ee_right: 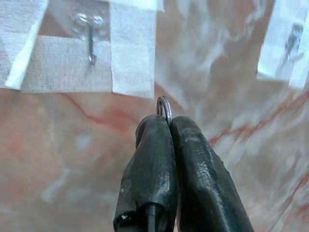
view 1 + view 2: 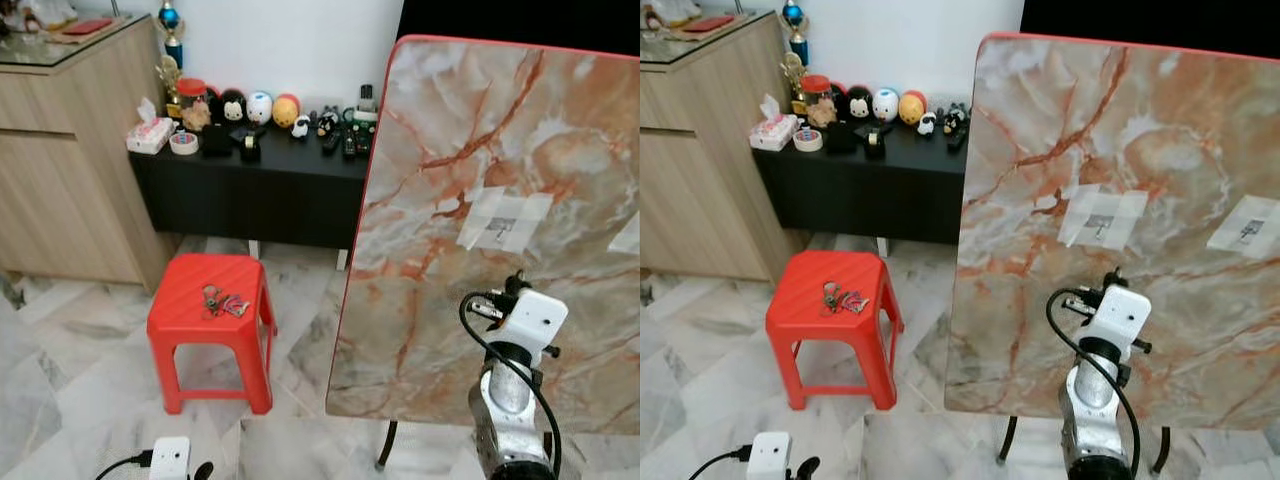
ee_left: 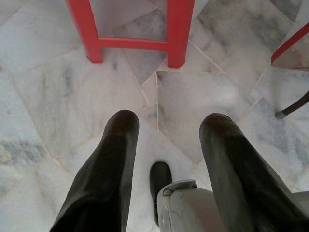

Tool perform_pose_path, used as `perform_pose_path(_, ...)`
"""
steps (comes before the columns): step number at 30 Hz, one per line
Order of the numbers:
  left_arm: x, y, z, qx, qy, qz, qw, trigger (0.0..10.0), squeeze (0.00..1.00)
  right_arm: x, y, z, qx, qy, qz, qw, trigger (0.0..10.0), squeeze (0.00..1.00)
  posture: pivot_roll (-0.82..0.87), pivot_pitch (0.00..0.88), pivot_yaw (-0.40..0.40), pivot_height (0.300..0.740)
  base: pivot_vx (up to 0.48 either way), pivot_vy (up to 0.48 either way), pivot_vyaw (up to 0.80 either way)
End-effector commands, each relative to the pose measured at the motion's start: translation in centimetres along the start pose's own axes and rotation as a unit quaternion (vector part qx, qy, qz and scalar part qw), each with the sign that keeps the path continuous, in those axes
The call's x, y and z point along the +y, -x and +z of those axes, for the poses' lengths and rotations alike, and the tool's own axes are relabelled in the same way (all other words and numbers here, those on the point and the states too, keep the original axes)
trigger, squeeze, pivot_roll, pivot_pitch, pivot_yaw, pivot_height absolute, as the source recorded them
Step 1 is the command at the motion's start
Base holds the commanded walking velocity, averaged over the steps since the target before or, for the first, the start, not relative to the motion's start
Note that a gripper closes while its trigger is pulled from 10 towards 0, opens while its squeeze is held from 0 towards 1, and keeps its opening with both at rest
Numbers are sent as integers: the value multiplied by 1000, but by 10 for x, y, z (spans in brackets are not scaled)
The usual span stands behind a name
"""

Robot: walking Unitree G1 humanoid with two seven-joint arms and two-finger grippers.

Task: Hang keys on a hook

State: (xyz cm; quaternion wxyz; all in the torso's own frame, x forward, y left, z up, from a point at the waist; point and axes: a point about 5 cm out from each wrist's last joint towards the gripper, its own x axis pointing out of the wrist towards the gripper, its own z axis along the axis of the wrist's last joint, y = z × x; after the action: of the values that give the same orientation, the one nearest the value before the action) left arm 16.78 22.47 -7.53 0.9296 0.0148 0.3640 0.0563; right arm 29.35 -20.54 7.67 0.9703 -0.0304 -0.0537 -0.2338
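An upright marble-patterned board (image 2: 470, 190) carries a small metal hook (image 1: 89, 38) fixed under white tape, also seen from the head (image 2: 497, 232). A second taped hook (image 1: 292, 38) sits further to the right (image 2: 1247, 231). My right gripper (image 1: 166, 123) is raised before the board, just below the first hook and off to one side of it, shut on a metal key ring (image 1: 164, 107). A bunch of keys (image 2: 222, 301) lies on the red plastic stool (image 2: 185, 320). My left gripper (image 3: 166, 121) hangs open low over the floor in front of the stool.
A black low table (image 2: 250, 185) with toys, a tissue box and remotes stands against the back wall. A wooden cabinet (image 2: 60, 170) stands at the left. The board's dark legs (image 2: 1005, 440) reach the marble floor (image 2: 60, 400).
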Motion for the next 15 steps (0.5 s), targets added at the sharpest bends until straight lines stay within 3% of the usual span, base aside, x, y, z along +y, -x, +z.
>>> perform_pose_path(1, -4, 0, -2, 4, -8, -7, 1000, 10000, 0, 1, -4, 11, -33, 11, 2, 999, 10000, 0, 64, 0, -110, 740, 0, 0, 0)
perform_pose_path(5, -4, 1, -3, 7, -8, -6, 1000, 10000, 0, 4, -4, 20, -74, 72, 3, 995, 10000, 0, 65, 0, -109, 740, 0, 0, 0)
perform_pose_path(15, -5, 1, -3, 6, -8, -7, 1000, 10000, 0, 6, -5, 25, -98, 119, -1, 988, 10000, 0, 64, 0, -110, 740, 0, 0, 0)
